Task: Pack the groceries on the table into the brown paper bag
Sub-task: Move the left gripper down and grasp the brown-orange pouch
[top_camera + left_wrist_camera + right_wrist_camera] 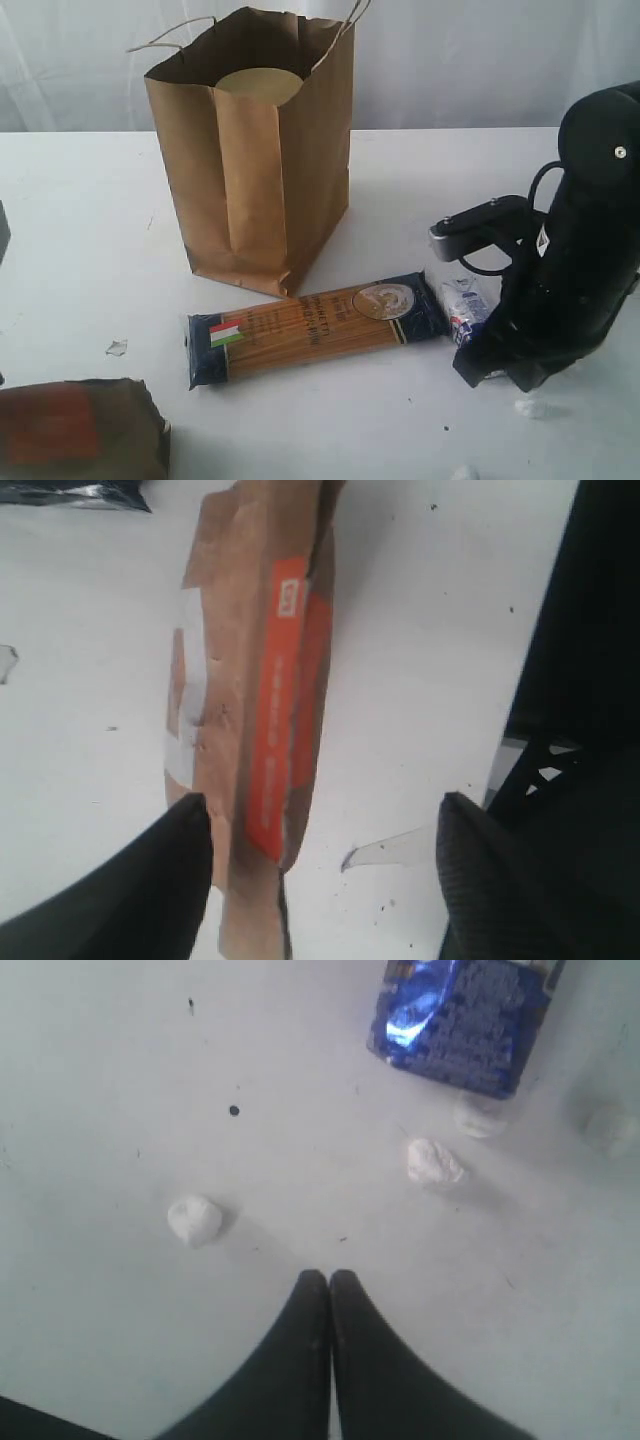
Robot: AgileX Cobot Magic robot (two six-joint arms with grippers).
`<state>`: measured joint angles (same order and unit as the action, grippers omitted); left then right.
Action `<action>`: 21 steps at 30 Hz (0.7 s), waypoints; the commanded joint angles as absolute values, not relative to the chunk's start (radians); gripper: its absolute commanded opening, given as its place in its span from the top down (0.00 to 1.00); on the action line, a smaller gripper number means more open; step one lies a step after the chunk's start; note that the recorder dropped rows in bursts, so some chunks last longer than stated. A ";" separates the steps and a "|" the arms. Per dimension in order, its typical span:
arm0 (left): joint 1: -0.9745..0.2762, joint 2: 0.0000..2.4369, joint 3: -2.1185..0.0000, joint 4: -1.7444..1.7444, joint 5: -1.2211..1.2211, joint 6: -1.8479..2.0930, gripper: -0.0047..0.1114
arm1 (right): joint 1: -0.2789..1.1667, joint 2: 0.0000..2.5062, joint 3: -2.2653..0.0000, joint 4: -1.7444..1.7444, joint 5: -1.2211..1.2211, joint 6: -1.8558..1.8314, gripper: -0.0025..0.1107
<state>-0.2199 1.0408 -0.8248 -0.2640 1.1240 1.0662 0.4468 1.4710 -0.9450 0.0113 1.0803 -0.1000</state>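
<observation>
The brown paper bag [255, 160] stands upright at the back of the table [80, 220]. The tan lid [260, 85] of the jar shows inside it. In front of the bag lies the blue-ended spaghetti packet [315, 325]. The small blue-white carton [468, 305] sits by its right end, partly behind my right arm [570, 270]. The brown pouch with orange label [80, 430] [260, 700] lies at the front left. My left gripper [325, 830] is open over the pouch's near end, which is close to one finger [150, 880]. My right gripper [330, 1278] is shut and empty above bare table. The bottle and can are out of view.
Small white crumbs [195, 1220] [432, 1160] lie ahead of the right gripper, with a shiny blue package end [460, 1020] beyond them. A clear plastic scrap [390, 850] lies between the left fingers. The table's edge [560, 630] runs beside the left gripper.
</observation>
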 commanded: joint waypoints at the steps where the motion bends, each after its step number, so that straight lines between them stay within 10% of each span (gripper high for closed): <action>1: -0.225 1.031 -0.787 -0.281 1.071 1.125 0.38 | 0.438 1.467 -0.935 0.012 1.037 -0.111 0.98; 21: -0.225 1.131 -0.776 -0.354 0.934 1.237 0.38 | 0.438 1.467 -0.935 0.012 0.990 -0.111 0.98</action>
<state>-0.2218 1.1197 -0.7810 -0.3300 0.9220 1.2352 0.4468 1.4710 -0.9450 0.0113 0.9981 -0.1000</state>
